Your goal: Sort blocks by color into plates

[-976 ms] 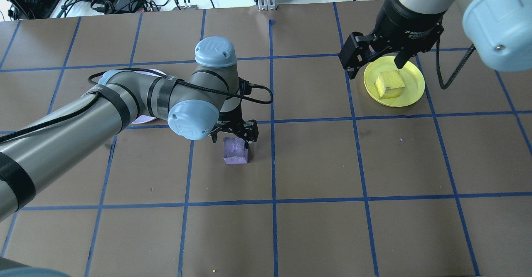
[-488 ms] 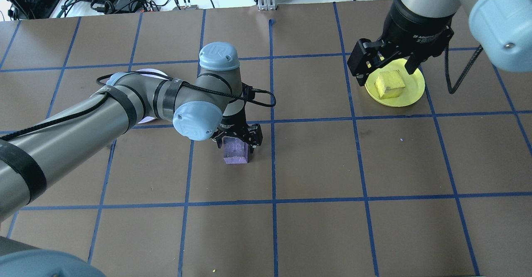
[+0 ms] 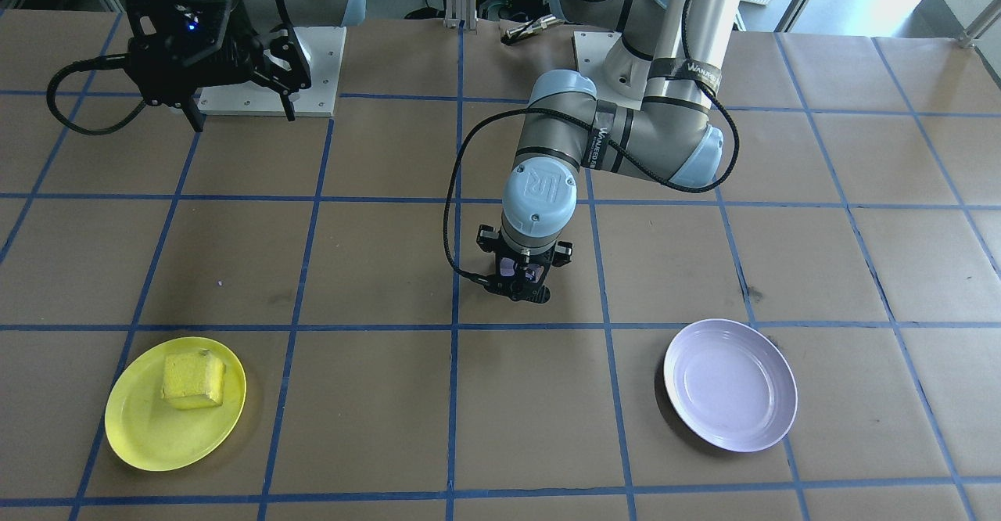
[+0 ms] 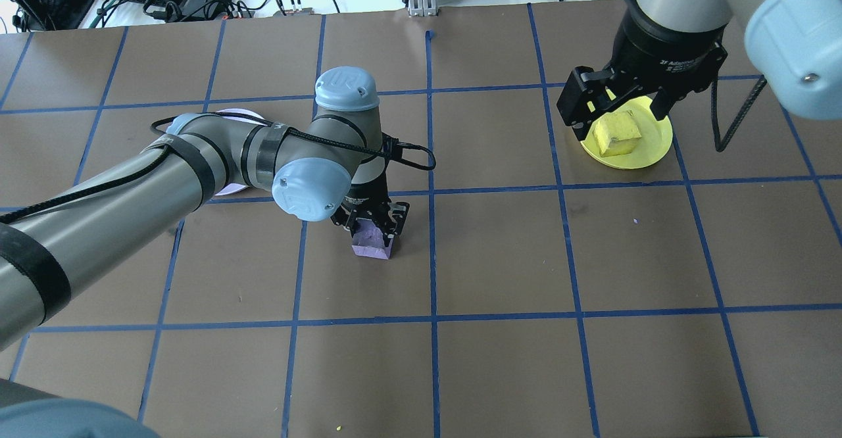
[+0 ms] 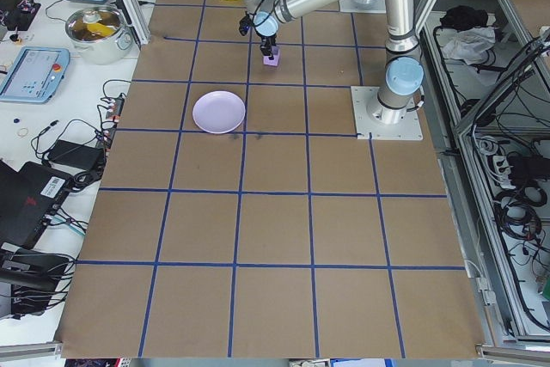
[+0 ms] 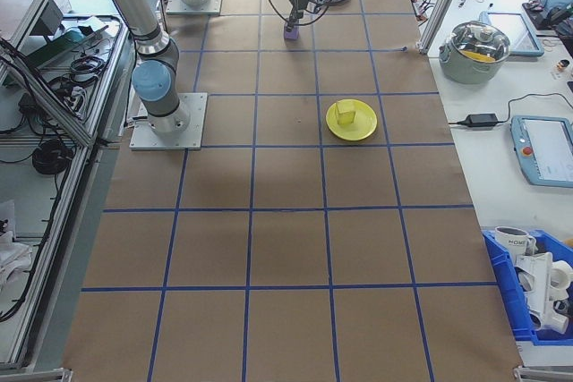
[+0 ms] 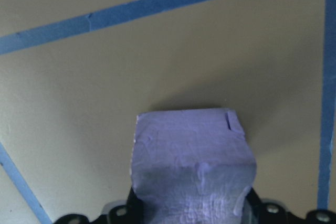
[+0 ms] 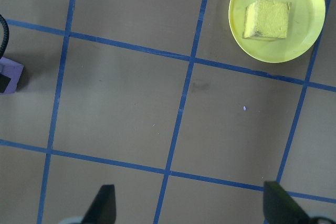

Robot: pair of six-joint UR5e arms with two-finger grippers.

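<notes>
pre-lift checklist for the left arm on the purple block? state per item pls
1. Left gripper down over the purple block: ok, the block sits between the fingers in the left wrist view.
2. Fingers firmly clamped on the block: ok, they are closed on its sides.
3. Lavender plate empty and unobstructed: ok.
4. Right gripper out of the way: ok, open and raised, back near the robot's base in the front-facing view.
5. Yellow block already sorted: ok, it lies in the yellow plate.
6. Block still resting on the table: ok, not lifted yet.
</notes>
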